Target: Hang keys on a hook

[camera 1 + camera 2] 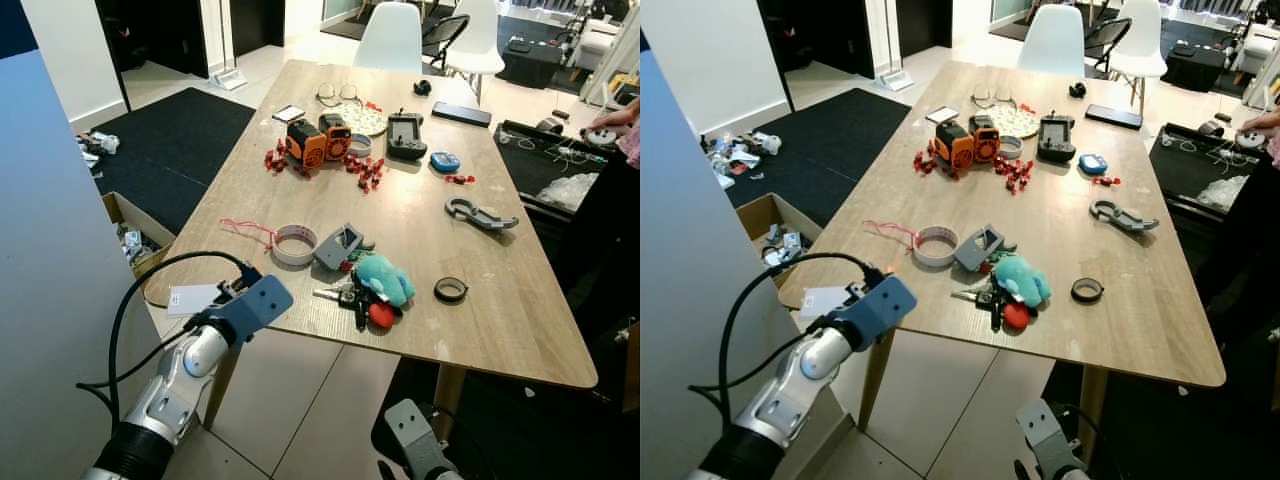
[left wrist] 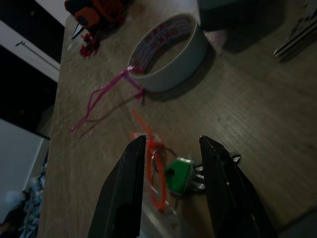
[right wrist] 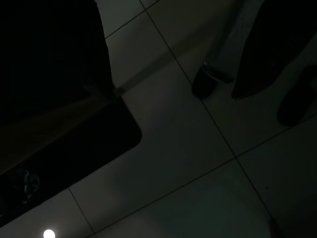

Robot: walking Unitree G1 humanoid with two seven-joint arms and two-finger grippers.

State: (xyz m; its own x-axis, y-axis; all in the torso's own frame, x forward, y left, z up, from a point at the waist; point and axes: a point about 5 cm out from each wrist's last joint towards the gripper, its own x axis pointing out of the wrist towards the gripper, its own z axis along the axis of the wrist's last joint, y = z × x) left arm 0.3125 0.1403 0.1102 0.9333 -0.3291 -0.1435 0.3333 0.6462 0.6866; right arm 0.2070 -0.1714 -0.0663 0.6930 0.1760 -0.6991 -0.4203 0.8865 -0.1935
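Left gripper (image 2: 171, 191) over the near left corner of the table (image 1: 470, 330), jaws open around the keys (image 2: 181, 176) (green tag, orange cord). Tape roll (image 2: 168, 52) just beyond. Right gripper hanging low, jaws impossible to tell.

Green-tagged keys (image 2: 182, 177), orange cord (image 2: 148, 148)

We face a long wooden table (image 1: 500, 330) standing on a pale tiled floor (image 1: 300, 400). A dark rug (image 1: 180, 150) lies to its left, with an open cardboard box (image 1: 125, 225) at the rug's near edge. Two white chairs (image 1: 395, 40) stand at the far end. A pale wall (image 1: 40, 280) rises near left.
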